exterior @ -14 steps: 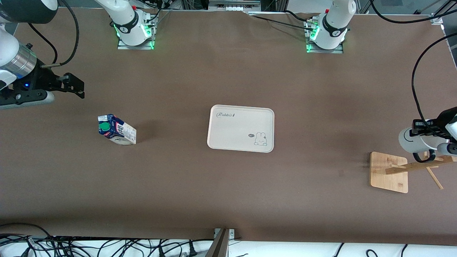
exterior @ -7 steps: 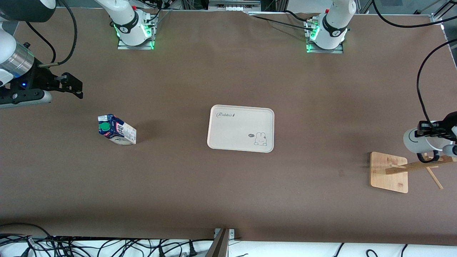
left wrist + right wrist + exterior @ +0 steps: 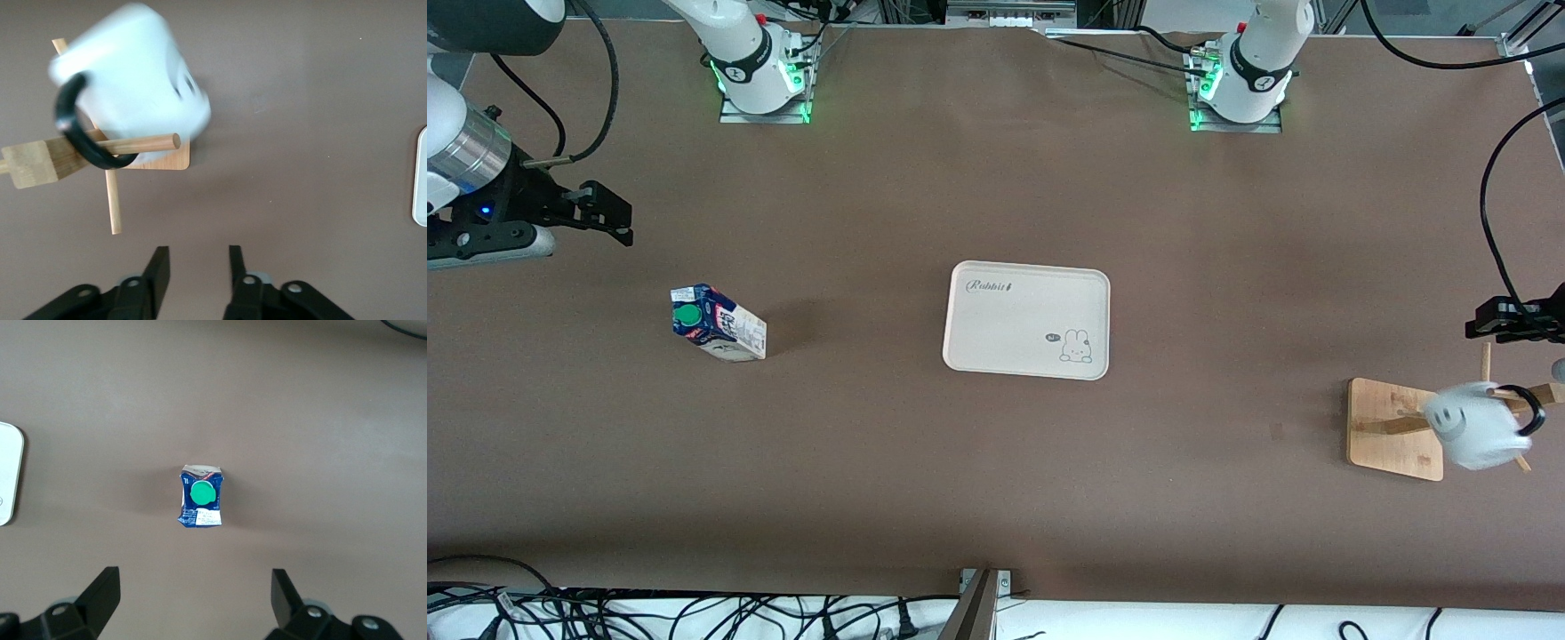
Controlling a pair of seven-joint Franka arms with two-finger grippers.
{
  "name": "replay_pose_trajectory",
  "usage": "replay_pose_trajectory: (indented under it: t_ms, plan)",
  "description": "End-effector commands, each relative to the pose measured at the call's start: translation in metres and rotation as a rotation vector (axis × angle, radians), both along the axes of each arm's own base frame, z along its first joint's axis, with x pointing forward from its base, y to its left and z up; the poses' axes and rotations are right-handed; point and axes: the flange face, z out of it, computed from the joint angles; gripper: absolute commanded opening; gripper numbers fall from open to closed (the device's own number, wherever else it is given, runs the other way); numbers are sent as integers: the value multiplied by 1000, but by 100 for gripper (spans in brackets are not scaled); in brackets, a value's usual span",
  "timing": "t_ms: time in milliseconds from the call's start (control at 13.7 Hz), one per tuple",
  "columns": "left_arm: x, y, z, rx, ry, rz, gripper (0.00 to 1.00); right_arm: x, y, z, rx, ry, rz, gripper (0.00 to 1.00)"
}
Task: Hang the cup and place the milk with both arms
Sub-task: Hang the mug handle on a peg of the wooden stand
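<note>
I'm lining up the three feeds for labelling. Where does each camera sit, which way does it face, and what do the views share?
Front view: high across the table, facing both bases; shows the tray, both arms.
Left wrist view: on the left arm, looking down on the cup hanging on the rack; left gripper open.
Right wrist view: on the right arm, looking down on the milk; right gripper open.
Shared: front view also shows cup, milk.

robot lab: bolted arm bases point(image 3: 763, 84)

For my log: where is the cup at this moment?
The cup hangs by its black handle on a peg of the wooden rack, at the left arm's end of the table.
</note>
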Motion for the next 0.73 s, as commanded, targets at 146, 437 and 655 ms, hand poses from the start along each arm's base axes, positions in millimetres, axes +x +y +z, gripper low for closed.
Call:
replay_pose_trajectory:
  t_ms: [146, 437, 655]
  plan:
    - [-9, -18, 35, 23, -16, -14, 100, 2, -2, 6, -10, -10, -14, 100]
    - [-29, -60, 52, 10, 55, -36, 100, 2, -2, 5, -10, -10, -13, 100]
    - [-35, -99, 56, 20, 64, -27, 100, 2, -2, 6, -10, -10, -14, 100]
